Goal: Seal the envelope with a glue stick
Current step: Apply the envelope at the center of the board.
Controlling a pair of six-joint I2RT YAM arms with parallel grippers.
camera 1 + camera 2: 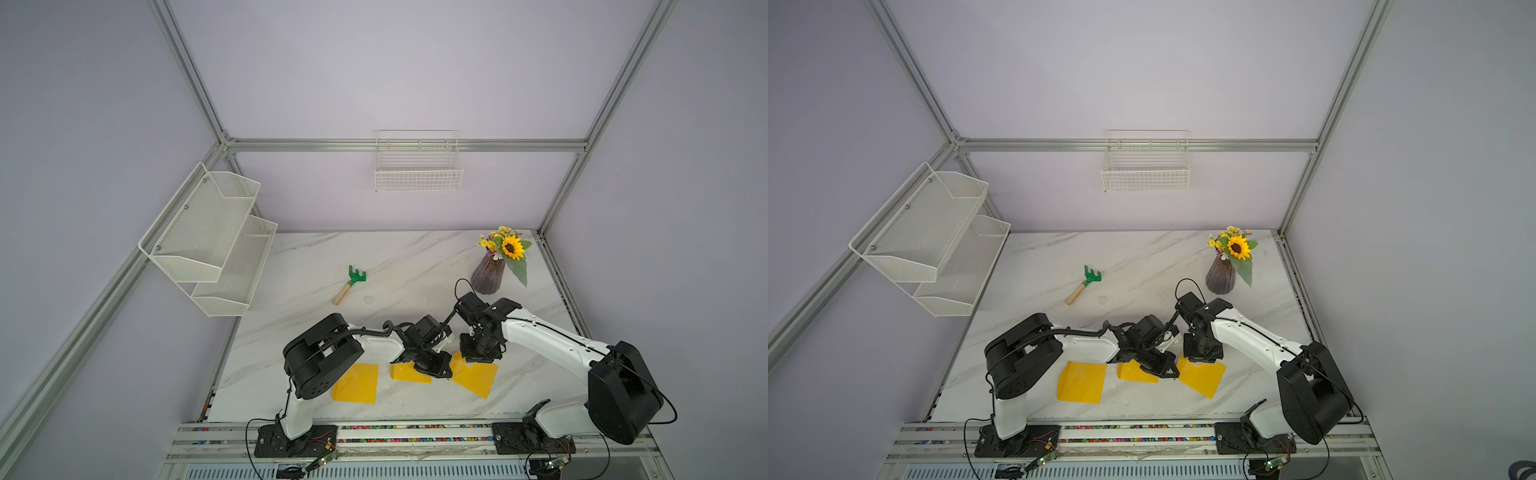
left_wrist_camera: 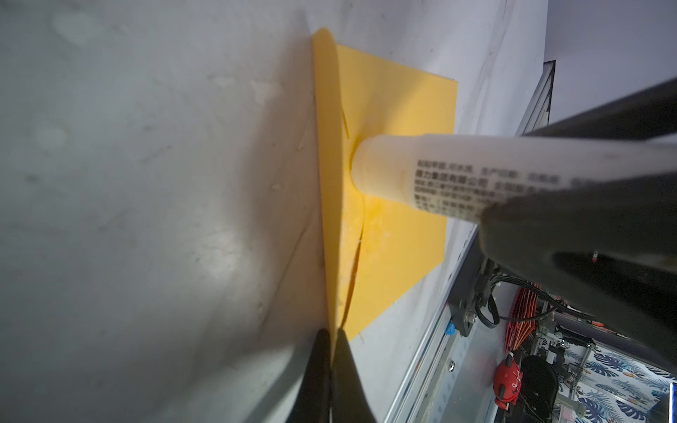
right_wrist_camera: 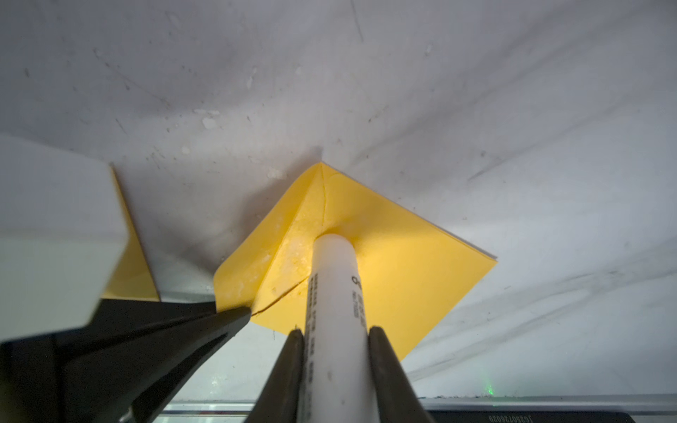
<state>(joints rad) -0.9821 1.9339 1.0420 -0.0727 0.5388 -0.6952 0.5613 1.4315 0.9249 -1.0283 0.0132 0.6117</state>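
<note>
The flap [image 2: 329,164] is being pinched by the left gripper [image 2: 332,337], the stick [image 3: 335,289] clamped by the right gripper [image 3: 335,335]; hard pressing could be tearing the envelope [image 3: 406,267].

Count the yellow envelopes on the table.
3. Left envelope lies flat by the left arm; middle envelope is partly hidden by the left gripper; right envelope is under the glue stick. More may be hidden.
</note>
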